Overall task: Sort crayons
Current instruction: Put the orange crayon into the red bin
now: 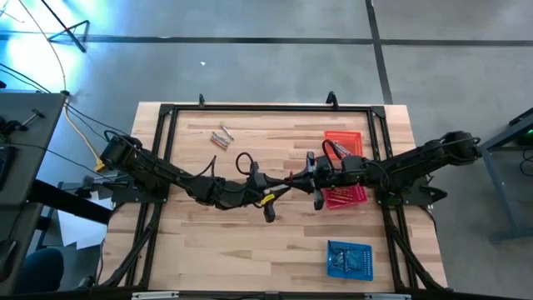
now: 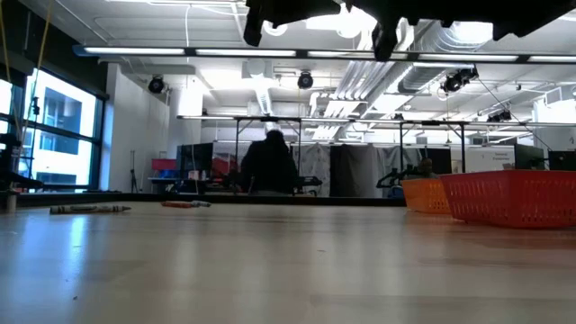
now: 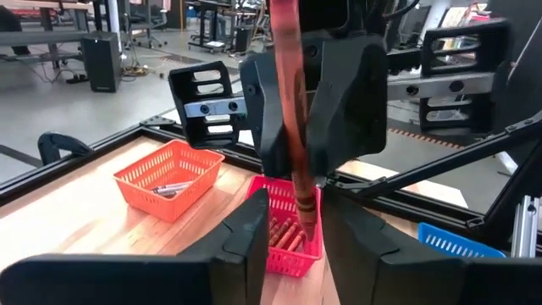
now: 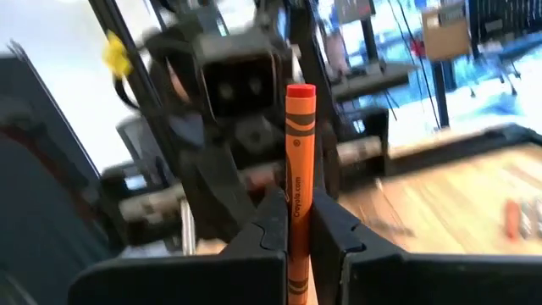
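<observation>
Grippers meet mid-table from above: left gripper (image 1: pixel 268 208), right gripper (image 1: pixel 315 185) beside the red basket (image 1: pixel 354 197). Left wrist: fingers (image 3: pixel 254 233) parted, released around the crayon (image 3: pixel 292 127). Right wrist: jaws clenched, grasping the orange crayon (image 4: pixel 300 148) upright.

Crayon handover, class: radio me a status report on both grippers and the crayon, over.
Right gripper shut on orange-red crayon mid-table. Left gripper open around its tip. Red basket beneath right arm. Nothing blocking.
</observation>
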`<state>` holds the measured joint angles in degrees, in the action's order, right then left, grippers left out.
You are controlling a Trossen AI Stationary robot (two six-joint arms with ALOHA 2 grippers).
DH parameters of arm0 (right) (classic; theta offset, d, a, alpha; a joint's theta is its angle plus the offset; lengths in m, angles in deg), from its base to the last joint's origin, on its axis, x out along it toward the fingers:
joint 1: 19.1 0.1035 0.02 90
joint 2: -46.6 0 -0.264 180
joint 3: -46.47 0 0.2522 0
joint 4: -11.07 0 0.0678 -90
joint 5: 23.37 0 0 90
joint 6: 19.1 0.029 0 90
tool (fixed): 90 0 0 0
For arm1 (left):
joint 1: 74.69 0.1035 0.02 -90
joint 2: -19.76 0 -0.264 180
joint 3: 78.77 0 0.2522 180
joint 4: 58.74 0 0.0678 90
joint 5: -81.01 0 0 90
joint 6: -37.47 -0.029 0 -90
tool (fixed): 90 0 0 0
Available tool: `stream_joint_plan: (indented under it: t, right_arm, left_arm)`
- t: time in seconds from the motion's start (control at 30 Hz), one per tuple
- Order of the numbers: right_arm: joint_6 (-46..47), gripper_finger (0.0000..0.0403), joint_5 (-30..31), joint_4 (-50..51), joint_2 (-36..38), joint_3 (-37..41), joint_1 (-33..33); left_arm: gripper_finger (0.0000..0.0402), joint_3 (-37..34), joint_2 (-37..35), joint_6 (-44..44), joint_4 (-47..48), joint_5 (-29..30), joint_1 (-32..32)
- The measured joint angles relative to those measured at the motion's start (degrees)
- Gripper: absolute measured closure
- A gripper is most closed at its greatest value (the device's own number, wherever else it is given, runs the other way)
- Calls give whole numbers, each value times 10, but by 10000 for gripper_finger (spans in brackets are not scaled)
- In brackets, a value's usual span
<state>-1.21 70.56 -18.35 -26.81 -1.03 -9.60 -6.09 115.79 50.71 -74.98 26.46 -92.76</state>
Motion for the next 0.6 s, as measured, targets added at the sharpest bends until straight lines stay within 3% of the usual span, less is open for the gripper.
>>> stream_joint_plan:
  t: [0.1, 0.27, 0.43, 0.6]
  right_arm:
    - [9, 399, 3, 96, 40, 0, -10]
    - [54, 400, 74, 333, 138, 0, -26]
    - [181, 400, 114, 610, 205, 0, -31]
    - [299, 400, 124, 803, 208, 0, -20]
  left_arm:
    - [299, 0, 0, 0, 3, 0, 0]
    - [301, 0, 0, 0, 14, -1, -6]
    - [302, 0, 0, 0, 19, -2, -8]
    - [302, 0, 0, 1, 18, -2, -3]
